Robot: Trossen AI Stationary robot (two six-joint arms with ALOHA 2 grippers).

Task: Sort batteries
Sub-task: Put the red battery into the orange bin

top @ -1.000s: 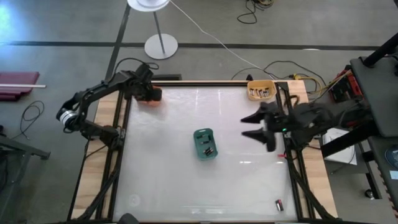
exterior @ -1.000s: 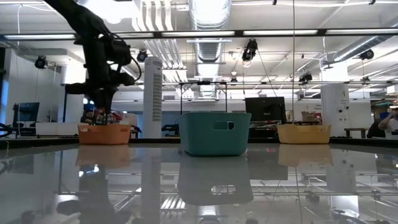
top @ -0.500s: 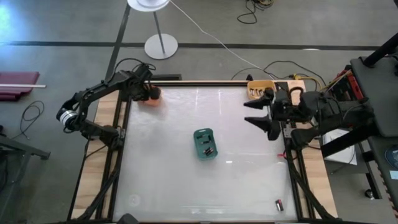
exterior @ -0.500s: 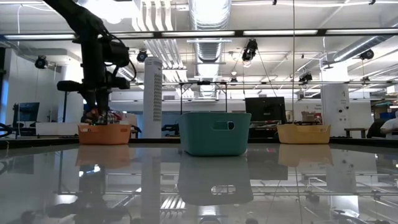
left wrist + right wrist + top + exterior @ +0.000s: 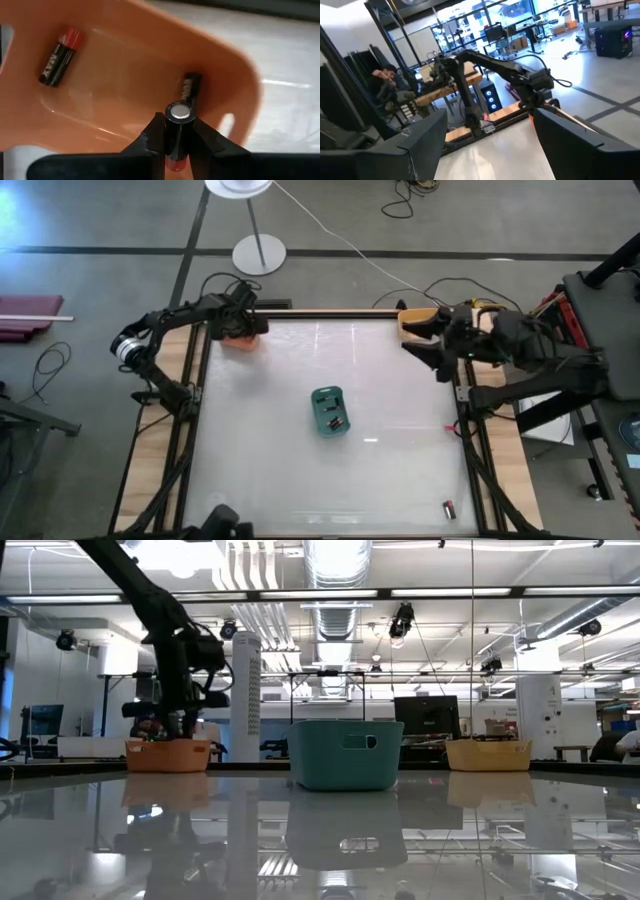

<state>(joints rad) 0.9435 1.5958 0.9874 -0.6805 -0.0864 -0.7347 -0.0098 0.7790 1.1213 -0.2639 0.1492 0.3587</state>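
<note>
We see L gripper (image 5: 178, 142) over orange bin (image 5: 240, 340), clamping a battery (image 5: 178, 131); 2 more inside. R gripper (image 5: 425, 352) spread wide nr yellow bin (image 5: 420, 315). Glossy white table (image 5: 300, 460); workshop room behind.

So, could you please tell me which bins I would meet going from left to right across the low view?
Orange plastic bin, with the left gripper above it → teal plastic bin in the middle → pale yellow plastic bin.
</note>
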